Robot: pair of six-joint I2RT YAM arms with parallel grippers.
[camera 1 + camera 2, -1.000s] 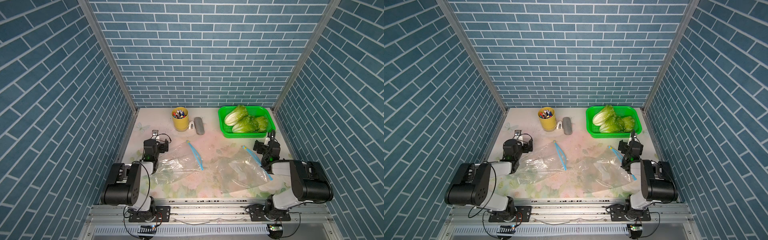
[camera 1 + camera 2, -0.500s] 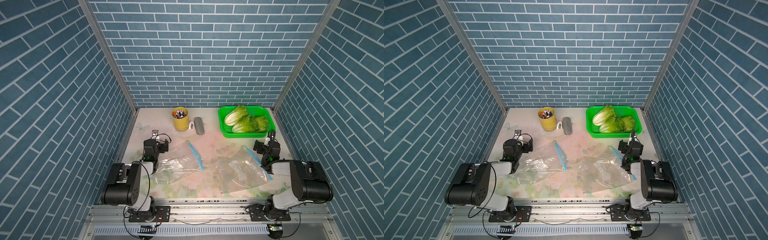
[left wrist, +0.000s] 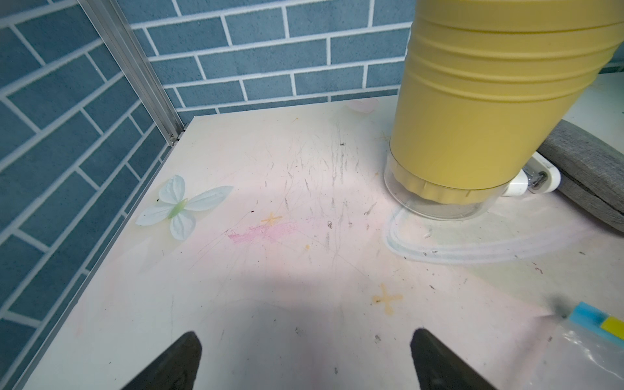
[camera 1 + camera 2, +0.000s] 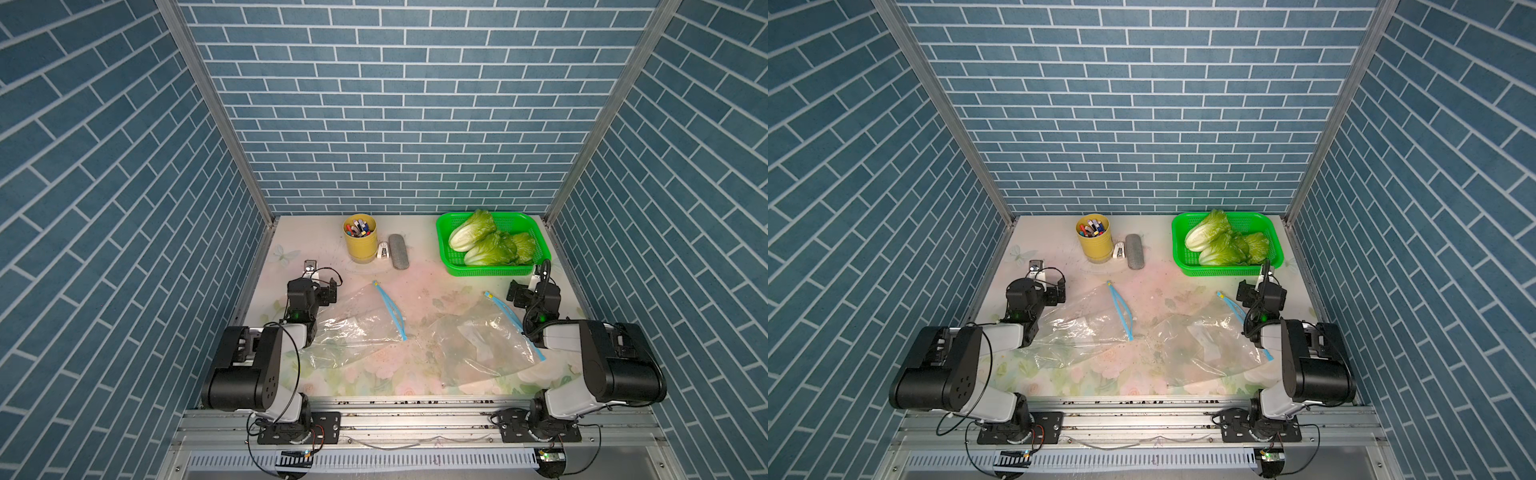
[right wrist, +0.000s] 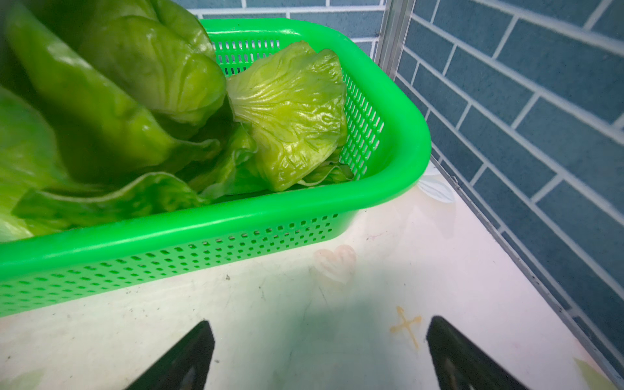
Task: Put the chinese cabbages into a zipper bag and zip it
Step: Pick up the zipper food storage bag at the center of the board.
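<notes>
A: Which way do the cabbages [image 4: 486, 245] lie from the jaws?
B: All three are inside the green basket [image 4: 488, 272]; none is in a bag yet. The right gripper [image 5: 319, 322] sits low over the table [image 5: 371, 270], just outside the basket's near wall by its right corner, and points at it. Its jaws stand wide apart with nothing between them.
A: And the left gripper [image 3: 304, 332]?
B: It's spread wide and empty too, well off to the basket's left and facing the yellow cup [image 3: 489, 101]. The right arm is clearly nearer.
A: How do the heads run?
B: The two in the basket's left half lie slantwise, white stalks toward its near-left corner and leaves toward its back wall. The third lies by the basket's right wall, closest to the right jaws; I can't tell its axis.
A: Anything in the way?
B: The basket's near wall stands between the jaws and the cabbages. I'd judge the gripper has to rise over the rim and come down from above. The booth wall [image 5: 540, 101] is close past the basket's right side, and above the basket it's open. The bag [image 4: 482, 345] closest to the basket lies flat on its near side; I can't tell if its mouth is open.
</notes>
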